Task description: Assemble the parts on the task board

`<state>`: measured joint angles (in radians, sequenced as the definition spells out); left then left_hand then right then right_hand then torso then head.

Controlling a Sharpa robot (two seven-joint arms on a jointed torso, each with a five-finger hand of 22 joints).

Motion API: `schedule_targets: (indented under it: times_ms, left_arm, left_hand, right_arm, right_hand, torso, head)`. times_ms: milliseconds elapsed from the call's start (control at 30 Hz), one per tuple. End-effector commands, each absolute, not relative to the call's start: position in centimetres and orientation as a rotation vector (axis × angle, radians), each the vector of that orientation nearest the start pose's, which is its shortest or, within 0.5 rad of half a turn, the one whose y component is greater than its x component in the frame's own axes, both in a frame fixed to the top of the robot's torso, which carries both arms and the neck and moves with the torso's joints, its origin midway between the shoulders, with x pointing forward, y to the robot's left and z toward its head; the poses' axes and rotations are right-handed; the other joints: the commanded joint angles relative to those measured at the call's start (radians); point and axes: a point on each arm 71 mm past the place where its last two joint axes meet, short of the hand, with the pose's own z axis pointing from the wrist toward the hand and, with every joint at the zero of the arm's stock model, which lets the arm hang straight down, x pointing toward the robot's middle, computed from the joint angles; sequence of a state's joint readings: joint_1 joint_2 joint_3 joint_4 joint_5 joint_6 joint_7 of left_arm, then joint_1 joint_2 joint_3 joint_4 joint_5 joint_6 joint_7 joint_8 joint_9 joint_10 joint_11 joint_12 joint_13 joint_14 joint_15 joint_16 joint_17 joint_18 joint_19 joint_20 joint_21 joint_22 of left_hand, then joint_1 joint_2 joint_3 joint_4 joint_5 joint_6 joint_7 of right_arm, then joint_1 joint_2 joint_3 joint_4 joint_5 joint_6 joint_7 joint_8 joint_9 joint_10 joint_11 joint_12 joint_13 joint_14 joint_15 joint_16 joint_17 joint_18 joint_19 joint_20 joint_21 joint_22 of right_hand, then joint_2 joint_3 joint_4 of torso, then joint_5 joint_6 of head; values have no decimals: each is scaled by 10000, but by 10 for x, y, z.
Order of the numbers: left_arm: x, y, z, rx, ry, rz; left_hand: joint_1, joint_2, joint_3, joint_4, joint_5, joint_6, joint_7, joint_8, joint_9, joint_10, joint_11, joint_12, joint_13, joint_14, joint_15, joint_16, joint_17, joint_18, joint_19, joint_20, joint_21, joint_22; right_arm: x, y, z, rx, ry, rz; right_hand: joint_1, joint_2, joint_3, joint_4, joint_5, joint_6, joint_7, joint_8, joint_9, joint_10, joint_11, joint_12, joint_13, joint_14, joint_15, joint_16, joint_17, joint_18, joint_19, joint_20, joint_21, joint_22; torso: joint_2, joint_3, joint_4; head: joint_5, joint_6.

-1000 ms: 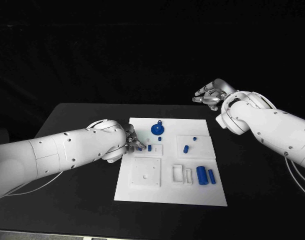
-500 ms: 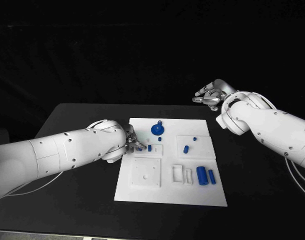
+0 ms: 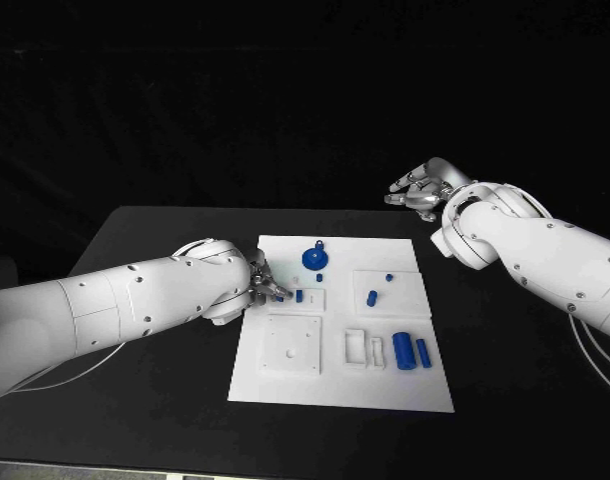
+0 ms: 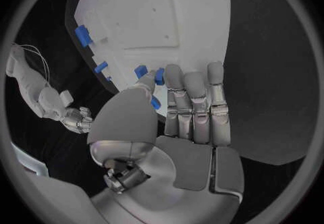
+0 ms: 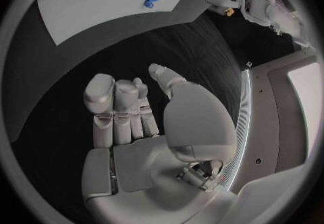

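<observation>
The white task board (image 3: 341, 375) lies in the middle of the black table. My left hand (image 3: 265, 285) is at the board's left edge, and its thumb and a finger pinch a small blue part (image 4: 159, 76) just over the board (image 4: 155, 13). Another small blue part (image 3: 298, 296) stands close beside the fingers. A round blue part (image 3: 314, 259) lies at the board's far end, and two blue cylinders (image 3: 412, 351) lie near its right edge. My right hand (image 3: 423, 190) hangs beyond the table's far right corner, with its fingers (image 5: 118, 108) curled and holding nothing.
White raised blocks (image 3: 294, 345) and a slotted white holder (image 3: 363, 348) sit on the board's near half. A short blue peg (image 3: 372, 296) lies right of the middle. Bare black table (image 3: 521, 340) flanks the board on both sides.
</observation>
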<state>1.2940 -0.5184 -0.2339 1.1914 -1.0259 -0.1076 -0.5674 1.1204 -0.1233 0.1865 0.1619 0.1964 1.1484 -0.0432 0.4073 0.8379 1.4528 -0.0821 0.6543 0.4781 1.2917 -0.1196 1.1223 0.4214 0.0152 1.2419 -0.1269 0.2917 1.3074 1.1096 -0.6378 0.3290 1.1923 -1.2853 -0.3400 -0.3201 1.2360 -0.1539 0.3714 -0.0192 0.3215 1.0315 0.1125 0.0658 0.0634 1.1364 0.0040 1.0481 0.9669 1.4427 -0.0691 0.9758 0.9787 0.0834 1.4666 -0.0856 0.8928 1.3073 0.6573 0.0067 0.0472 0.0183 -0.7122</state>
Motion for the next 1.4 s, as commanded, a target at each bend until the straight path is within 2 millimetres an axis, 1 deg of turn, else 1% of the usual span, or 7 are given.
schedule_targets:
  times_ms: [33, 233, 567, 800, 967, 1200, 1400]
  left_arm:
    - [529, 161, -250, -2774, 21961, -2344]
    - [529, 160, -250, -2758, 21978, -2378]
    - [529, 158, -250, -2761, 21928, -2480]
    - [529, 158, -249, -2798, 21849, -2535]
    - [530, 157, -249, -2825, 21802, -2538]
    - [531, 158, -248, -2826, 21799, -2461]
    - [531, 160, -249, -2833, 21862, -2356]
  left_hand:
    - [-29, -85, 0, 58, -69, 18, 59, 34, 9, -29, 22, 6, 9, -16, 40, -22, -8, -152, 46, 19, -43, 185]
    - [-156, -282, -47, 196, -260, 19, 77, 55, 28, -59, 40, 14, 7, -46, 53, -25, -14, -152, 26, 31, -63, 184]
    - [-194, -380, -58, 331, -619, 31, 87, 81, 49, -59, 45, 33, 2, -49, 55, -14, -21, -152, 35, 32, -71, 186]
    - [-239, -467, -89, 436, -781, 46, 90, 98, 61, -51, 44, 42, -1, -41, 53, -5, -23, -152, 43, 31, -74, 186]
    - [-252, -466, -92, 458, -783, 51, 90, 101, 63, -49, 45, 43, -2, -39, 52, -3, -23, -152, 46, 30, -73, 187]
    - [-232, -441, -73, 506, -765, 42, 89, 101, 69, -52, 45, 38, -9, -41, 51, -2, -26, -152, 52, 27, -69, 189]
    - [-241, -459, -89, 514, -788, 27, 97, 98, 72, -60, 49, 38, -11, -51, 54, -8, -30, -152, 43, 29, -74, 188]
  right_arm:
    - [569, -230, -139, 4802, 15405, 5584]
    - [569, -230, -140, 4795, 15415, 5589]
    - [570, -229, -140, 4794, 15420, 5594]
    - [570, -229, -140, 4793, 15432, 5600]
    - [570, -229, -140, 4797, 15441, 5599]
    - [570, -229, -141, 4802, 15450, 5591]
    - [570, -229, -141, 4807, 15448, 5588]
  right_hand:
    - [-32, -2, -8, 47, 30, -50, 29, -39, -4, -32, 8, -22, -18, 3, 4, -53, -15, 92, 406, -12, -72, 1103]
    - [-28, -2, -4, 63, 43, -60, 30, -39, -4, -51, 5, -52, -53, -4, 3, -102, -60, 95, 403, -12, -118, 1093]
    - [-28, -2, -4, 63, 43, -60, 30, -39, -4, -51, 5, -52, -53, -4, 3, -102, -60, 95, 403, -12, -118, 1093]
    - [-28, -2, -4, 63, 43, -60, 30, -39, -4, -51, 5, -52, -53, -4, 3, -102, -60, 95, 403, -12, -118, 1093]
    - [-28, -2, -4, 63, 43, -60, 30, -39, -4, -51, 5, -52, -53, -4, 3, -102, -60, 95, 403, -12, -118, 1093]
    - [-19, -1, 16, 40, 48, -58, 30, -39, -4, -42, 4, -42, -50, -1, 1, -109, -66, 94, 409, -14, -128, 1094]
    - [-32, -4, 14, 44, 27, -55, 32, -39, -5, -48, 6, -48, -57, 0, 1, -105, -61, 95, 408, -15, -137, 1093]
  torso:
    - [-1, 5, -1]
    - [-1, 11, -1]
    - [4, 12, -4]
    - [3, 12, -1]
    - [1, 10, 3]
    - [8, 4, -14]
    - [1, 10, 1]
  head:
    - [2, -3]
    - [1, 9]
    - [-4, 6]
    - [-12, -4]
    - [-21, -16]
    - [-32, -1]
    - [-51, -9]
